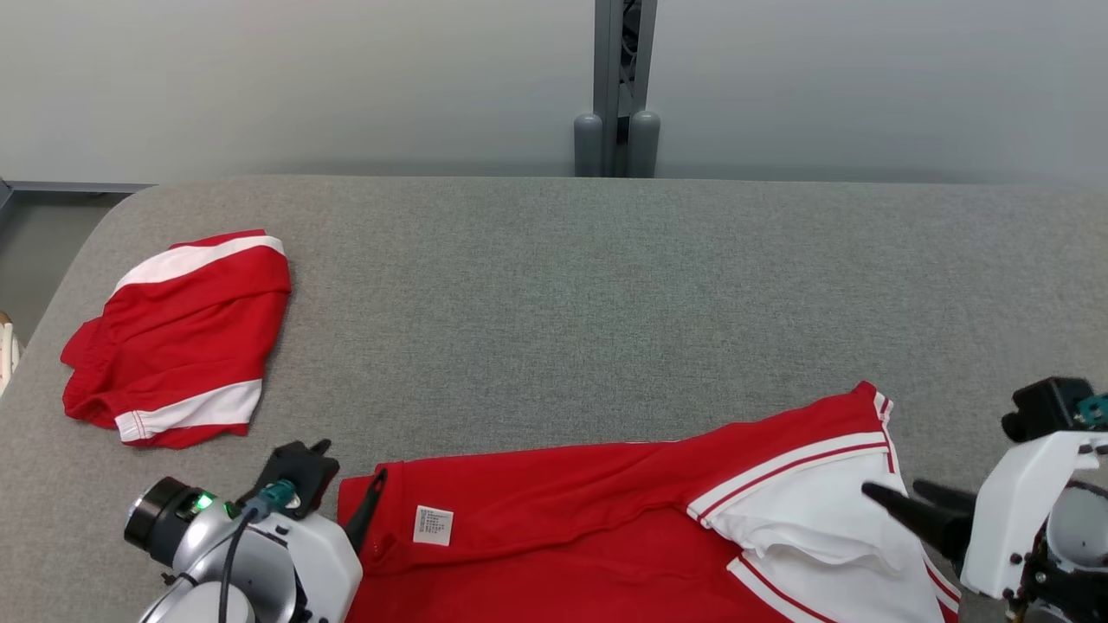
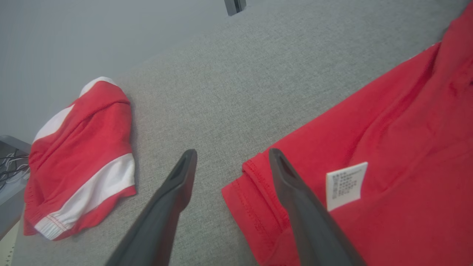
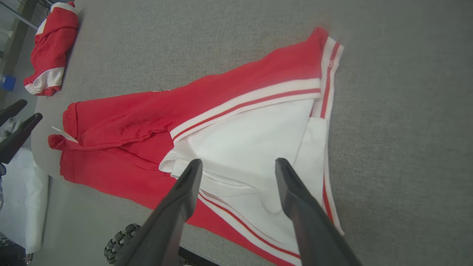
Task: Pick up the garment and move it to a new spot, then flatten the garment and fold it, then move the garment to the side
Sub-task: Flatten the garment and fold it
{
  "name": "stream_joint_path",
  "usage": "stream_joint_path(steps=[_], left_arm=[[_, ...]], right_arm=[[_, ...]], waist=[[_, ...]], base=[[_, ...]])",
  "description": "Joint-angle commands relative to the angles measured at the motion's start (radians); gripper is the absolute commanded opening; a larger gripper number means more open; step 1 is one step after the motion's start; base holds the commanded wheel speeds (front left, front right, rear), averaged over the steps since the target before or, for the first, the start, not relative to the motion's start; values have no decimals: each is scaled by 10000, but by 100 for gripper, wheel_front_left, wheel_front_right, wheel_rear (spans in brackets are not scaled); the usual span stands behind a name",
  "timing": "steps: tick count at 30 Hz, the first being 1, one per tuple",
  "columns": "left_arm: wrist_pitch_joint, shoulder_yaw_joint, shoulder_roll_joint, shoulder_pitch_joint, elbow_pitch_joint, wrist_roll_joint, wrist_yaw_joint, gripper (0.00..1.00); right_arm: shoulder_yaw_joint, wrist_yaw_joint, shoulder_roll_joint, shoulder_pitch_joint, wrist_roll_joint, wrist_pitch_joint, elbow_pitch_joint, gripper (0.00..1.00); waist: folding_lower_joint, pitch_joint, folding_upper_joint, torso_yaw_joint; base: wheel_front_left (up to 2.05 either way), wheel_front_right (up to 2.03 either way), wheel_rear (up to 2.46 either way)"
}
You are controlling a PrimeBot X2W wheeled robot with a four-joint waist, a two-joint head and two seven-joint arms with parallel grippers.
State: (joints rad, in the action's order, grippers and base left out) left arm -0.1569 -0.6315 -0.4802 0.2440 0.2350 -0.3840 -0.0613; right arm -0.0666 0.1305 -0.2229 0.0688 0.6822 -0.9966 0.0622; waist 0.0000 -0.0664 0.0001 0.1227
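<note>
The garment is red with white panels and striped trim. It lies spread along the near edge of the grey table, with a white label showing near its left hem. My left gripper is open at that left hem; one finger is over the red corner, the other over bare table. My right gripper is open just above the white panel at the garment's right end. Neither holds anything. The garment's near part hangs past the table edge.
A second red and white garment lies bunched at the table's far left. A grey post stands behind the table's back edge. The table's rounded left corner and the floor show at the left. A wheel sits below the near edge.
</note>
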Motion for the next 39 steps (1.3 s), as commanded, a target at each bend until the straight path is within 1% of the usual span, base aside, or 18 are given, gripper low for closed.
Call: stream_joint_path(steps=[1, 5, 8, 11, 14, 16, 20, 22, 25, 28, 31, 35, 39], left_arm=[[84, 101, 26, 88, -53, -87, -124, 100], [775, 722, 270, 125, -256, -239, -870, 100], [1482, 1095, 542, 10, -304, -345, -1306, 100], [2306, 1464, 847, -209, -179, -537, -1634, 100], [3266, 1728, 1164, -425, -49, -749, -1771, 100], [3760, 1908, 1401, -650, 54, -907, -1760, 100], [4178, 2402, 1830, -1172, 118, -1071, -1633, 100], [4221, 2828, 2095, -1362, -184, -886, -1543, 100], [4208, 3705, 2608, -2025, -729, -448, -1350, 100], [4212, 4386, 3166, -2518, -1219, 183, -1037, 100], [4213, 4870, 3565, -2916, -1379, 756, -622, 100], [4215, 5285, 3882, -3046, -1247, 1243, -112, 100], [4215, 5634, 4095, -2870, -1095, 1571, 271, 100]], right_arm=[[-75, 6, -22, 152, -45, 214, 114, 100], [102, 6, 26, 327, -353, 2052, 236, 100], [574, 6, -279, 460, -755, 3921, 174, 100], [1104, 6, -518, 385, -1249, 6045, -152, 100], [1655, 6, -676, 250, -1831, 8055, -647, 100], [1913, 6, -620, 149, -2089, 9171, -1037, 100], [2026, 6, -312, -16, -2527, 11021, -1839, 100], [1958, 6, -90, -131, -2611, 11618, -2239, 100], [1921, 6, 142, -218, -2711, 12052, -2794, 100], [1965, 6, 258, -251, -2739, 12275, -3217, 100], [2059, 6, 297, -211, -2683, 12380, -3488, 100], [2119, 6, 242, -65, -2611, 12470, -3775, 100], [2033, 6, 280, -10, -2406, 12265, -4199, 100]], waist=[[0, 6, -1, -4], [0, 32, -1, -51], [0, 22, -1, -111], [0, 42, -1, -185], [0, 83, -1, -275], [0, 106, -1, -335], [0, 186, -1, -424], [0, 222, -1, -448], [0, 264, -1, -480], [0, 311, -1, -511], [0, 337, -1, -517], [0, 318, -1, -505], [0, 224, -1, -455]], base=[[0, 0, 0], [0, 0, 0], [0, 0, 0], [0, 0, 0], [0, 0, 0], [0, 0, 0], [0, 0, 0], [0, 0, 0], [0, 0, 0], [0, 0, 0], [0, 0, 0], [0, 0, 0], [0, 0, 0]])
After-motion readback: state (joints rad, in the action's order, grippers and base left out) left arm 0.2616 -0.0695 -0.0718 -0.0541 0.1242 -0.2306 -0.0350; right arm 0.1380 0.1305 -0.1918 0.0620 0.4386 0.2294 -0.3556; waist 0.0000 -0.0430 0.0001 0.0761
